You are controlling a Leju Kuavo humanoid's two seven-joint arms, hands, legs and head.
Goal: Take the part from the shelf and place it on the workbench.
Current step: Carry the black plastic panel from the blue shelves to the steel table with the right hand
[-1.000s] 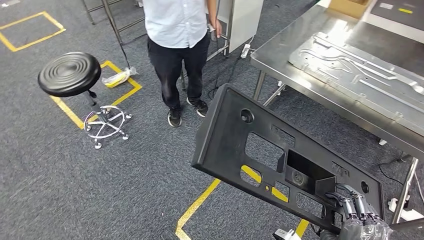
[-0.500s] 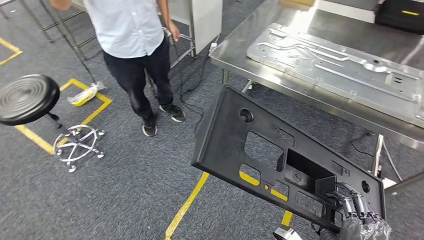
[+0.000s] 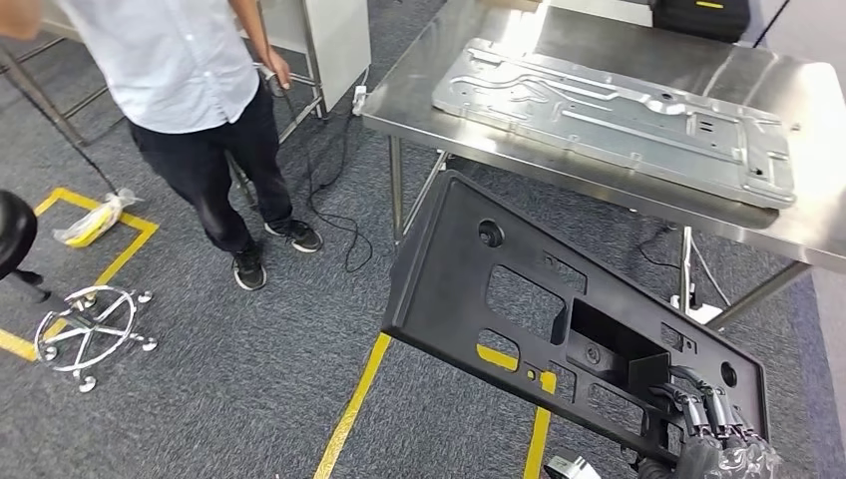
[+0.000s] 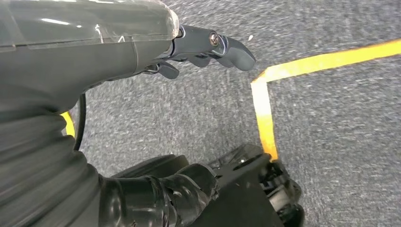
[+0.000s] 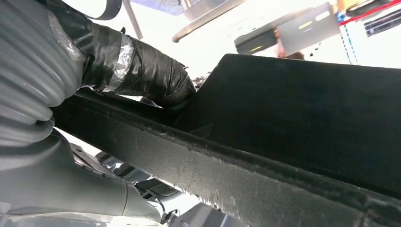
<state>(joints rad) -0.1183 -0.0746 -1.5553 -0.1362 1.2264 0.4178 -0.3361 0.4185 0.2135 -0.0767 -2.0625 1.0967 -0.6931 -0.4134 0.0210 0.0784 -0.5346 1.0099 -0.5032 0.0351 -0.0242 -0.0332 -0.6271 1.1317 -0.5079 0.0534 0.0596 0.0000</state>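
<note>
Nearest, the right hand (image 3: 710, 439) grips the lower corner of the part (image 3: 559, 324), fingers (image 3: 698, 404) curled through one of its cut-outs; in the right wrist view the thumb (image 5: 142, 71) presses on the panel's edge. The part is a long black plastic panel with several openings, held tilted in the air over the floor, short of the workbench (image 3: 599, 190). The left hand (image 4: 208, 45) hangs over the carpet (image 3: 249, 379) holding nothing, fingers loosely apart. No writing can be read anywhere (the part's small moulded marks are too fine to make out). The carpet is grey with yellow tape lines (image 3: 349, 414). A stool (image 3: 60, 319) stands at the left. Farther on, a person (image 3: 190, 110) stands beside the steel workbench, on which a metal plate (image 3: 619, 115) lies flat.
</note>
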